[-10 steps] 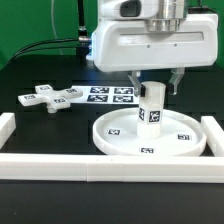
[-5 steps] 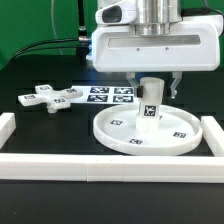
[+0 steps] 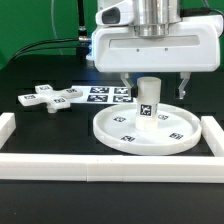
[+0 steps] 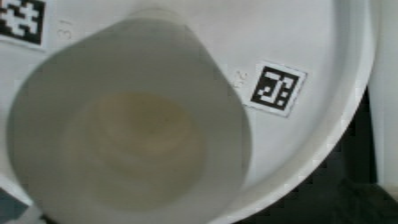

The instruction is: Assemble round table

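Observation:
The large round disc lies flat on the table at the exterior view's right. The short cylindrical leg stands upright on its middle. My gripper hangs straight above the leg, open, with one fingertip on each side of the leg's top and a gap to it only at the exterior view's right. The cross-shaped base lies apart at the exterior view's left. In the wrist view the leg's top fills the picture very close, with the disc around it. Only a bit of one finger shows there, at the lower left corner.
The marker board lies behind the disc, between it and the cross-shaped base. White border rails run along the front, the exterior view's left and right. Black cables lie at the back left.
My fingers have spread apart at the leg's top and let it go. The leg, slightly tilted before, now stands straight on the disc.

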Motion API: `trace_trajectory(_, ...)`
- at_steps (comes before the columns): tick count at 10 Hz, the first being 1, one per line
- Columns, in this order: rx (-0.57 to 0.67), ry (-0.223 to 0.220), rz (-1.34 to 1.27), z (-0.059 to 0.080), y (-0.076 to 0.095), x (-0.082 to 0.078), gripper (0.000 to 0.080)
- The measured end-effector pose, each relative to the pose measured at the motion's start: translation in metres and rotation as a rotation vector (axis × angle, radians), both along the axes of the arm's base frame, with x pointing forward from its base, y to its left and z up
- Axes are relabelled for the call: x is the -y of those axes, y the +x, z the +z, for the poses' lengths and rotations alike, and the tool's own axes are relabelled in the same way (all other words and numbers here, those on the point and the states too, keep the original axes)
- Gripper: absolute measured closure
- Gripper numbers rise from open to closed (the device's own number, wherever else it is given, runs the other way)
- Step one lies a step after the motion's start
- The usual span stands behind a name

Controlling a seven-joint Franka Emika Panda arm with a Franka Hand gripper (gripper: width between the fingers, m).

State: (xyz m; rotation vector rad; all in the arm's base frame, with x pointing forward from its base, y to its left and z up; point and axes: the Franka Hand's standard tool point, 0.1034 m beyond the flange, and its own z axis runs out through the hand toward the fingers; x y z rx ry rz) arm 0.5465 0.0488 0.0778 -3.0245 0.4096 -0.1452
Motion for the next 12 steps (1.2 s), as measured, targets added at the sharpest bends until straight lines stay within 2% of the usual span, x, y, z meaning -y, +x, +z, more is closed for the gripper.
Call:
trace_trajectory(2,0.002,-0.007,0.067,0.006,-0.004,0.004,0.0152)
trace_trajectory(3,-0.003,-0.007,0.065,0.009,-0.015,0.005,0.0150)
trace_trajectory(5,-0.012,-0.001,0.029,0.005,-0.032,0.008,0.0150)
trace_trajectory(12,-0.006,-0.013,0.093,0.000,-0.032,0.003,0.0162)
